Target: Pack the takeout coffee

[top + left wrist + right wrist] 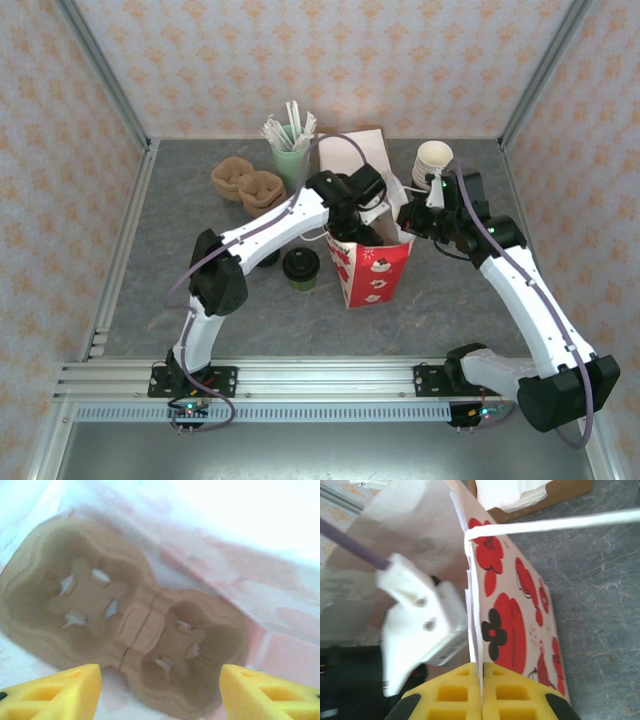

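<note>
We see the takeout coffee (pixel 300 268) standing upright on the table (pixel 180 230), lid on, just beside the left wall of the red bag (pixel 372 268) and outside it. Our left gripper (pixel 352 207) is down in the bag's mouth. Its wrist camera shows the yellow fingers (pixel 55 692) spread apart with nothing between them, above a cardboard cup carrier (pixel 125 625) lying at the bottom of the bag. Our right gripper (pixel 481 690) is clamped on the bag's upper edge and holds that wall up.

We judge the carrier to be placed and the coffee to be next, and several things could go wrong.

- **Bag tipping:** The bag is light paper, pinned at one edge only. If our left arm catches the rim or the white handle (pixel 555 524) on its way out, the bag could be dragged or tipped.
- **Cup knocked over:** The cup stands so close that a tipping bag or a sweeping forearm could knock it over.
- **Lid popping:** A squeeze near the lid could pop it off, so we would grip the cup's sides.
- **Missed well:** If the cup misses a well in the carrier on the way down, it will lean and may spill.
- **Mouth sagging:** If our right grip slips, the mouth may sag shut.
</note>
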You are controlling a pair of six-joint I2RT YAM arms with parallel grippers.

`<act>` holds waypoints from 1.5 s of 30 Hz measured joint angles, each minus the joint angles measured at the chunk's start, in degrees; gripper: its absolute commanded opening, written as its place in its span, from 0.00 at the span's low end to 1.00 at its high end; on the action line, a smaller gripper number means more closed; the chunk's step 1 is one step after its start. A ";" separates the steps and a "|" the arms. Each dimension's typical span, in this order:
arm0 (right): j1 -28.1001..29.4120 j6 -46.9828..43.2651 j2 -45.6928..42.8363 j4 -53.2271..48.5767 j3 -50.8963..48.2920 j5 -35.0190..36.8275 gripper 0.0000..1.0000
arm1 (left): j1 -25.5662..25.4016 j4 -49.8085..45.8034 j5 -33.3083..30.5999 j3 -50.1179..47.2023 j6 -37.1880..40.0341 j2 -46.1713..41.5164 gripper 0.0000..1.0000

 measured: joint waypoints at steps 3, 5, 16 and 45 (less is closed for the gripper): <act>0.02 -0.26 -0.22 -0.35 0.00 0.04 0.00 | 0.00 -0.39 0.07 2.78 -0.92 -1.38 0.65; 0.02 -0.59 -0.35 -0.48 0.00 0.42 0.00 | -0.02 -0.39 0.04 4.04 -1.81 -2.56 0.66; 0.00 -1.95 -0.79 -0.35 0.20 1.77 0.00 | 1.07 -0.42 0.74 12.26 -6.78 -5.33 0.68; 0.42 -10.88 -10.67 7.54 -7.28 2.12 0.00 | 13.44 8.15 -11.63 -16.09 -23.32 -28.04 0.67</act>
